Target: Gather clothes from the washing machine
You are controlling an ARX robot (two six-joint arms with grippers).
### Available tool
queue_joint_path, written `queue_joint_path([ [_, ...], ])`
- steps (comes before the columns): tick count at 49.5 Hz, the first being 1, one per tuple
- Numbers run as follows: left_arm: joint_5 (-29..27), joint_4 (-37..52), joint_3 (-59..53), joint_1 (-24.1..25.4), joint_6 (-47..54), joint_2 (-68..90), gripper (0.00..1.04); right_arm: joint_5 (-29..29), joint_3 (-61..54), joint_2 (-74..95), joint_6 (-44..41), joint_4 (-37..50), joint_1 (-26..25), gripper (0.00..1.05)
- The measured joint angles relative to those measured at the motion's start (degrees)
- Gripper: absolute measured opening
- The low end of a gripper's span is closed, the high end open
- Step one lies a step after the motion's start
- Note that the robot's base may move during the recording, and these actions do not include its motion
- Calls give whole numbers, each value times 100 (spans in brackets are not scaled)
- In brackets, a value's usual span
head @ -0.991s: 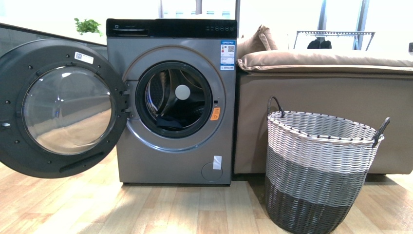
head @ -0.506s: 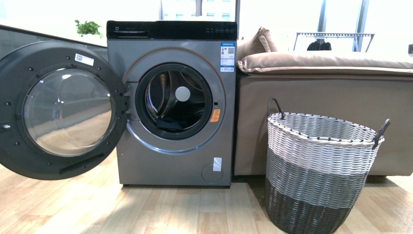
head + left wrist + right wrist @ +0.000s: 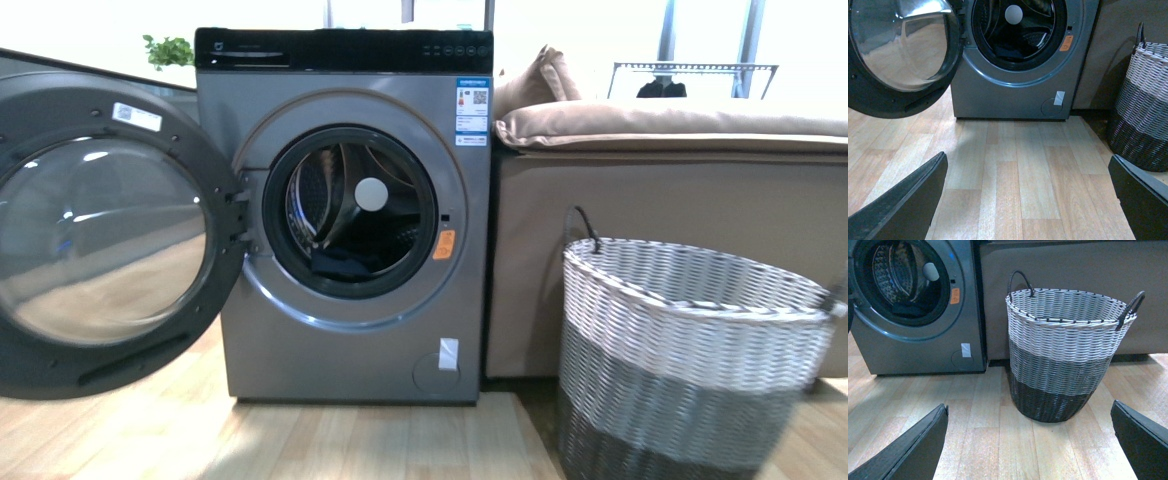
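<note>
your left claw (image 3: 1027, 157) had its fingers spread wide above the floor (image 3: 1018, 200), holding nothing. your right claw (image 3: 1029, 405) gaped just as wide, empty. farther off, the clothes (image 3: 340, 262) lay low inside the washer (image 3: 350, 340), its door (image 3: 100, 240) swung left, a basket (image 3: 690, 330) to the right.

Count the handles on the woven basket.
2. One dark handle rises from the basket rim on the side nearer the washing machine; the other handle sits on the opposite side. The right wrist view shows the whole rim, so none seems hidden.
</note>
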Motion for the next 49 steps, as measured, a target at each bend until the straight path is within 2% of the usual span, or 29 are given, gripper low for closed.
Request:
queue_joint_path([
  [49,9,2,0,0,0,11,98,2,0,0,0,0,-2,97],
])
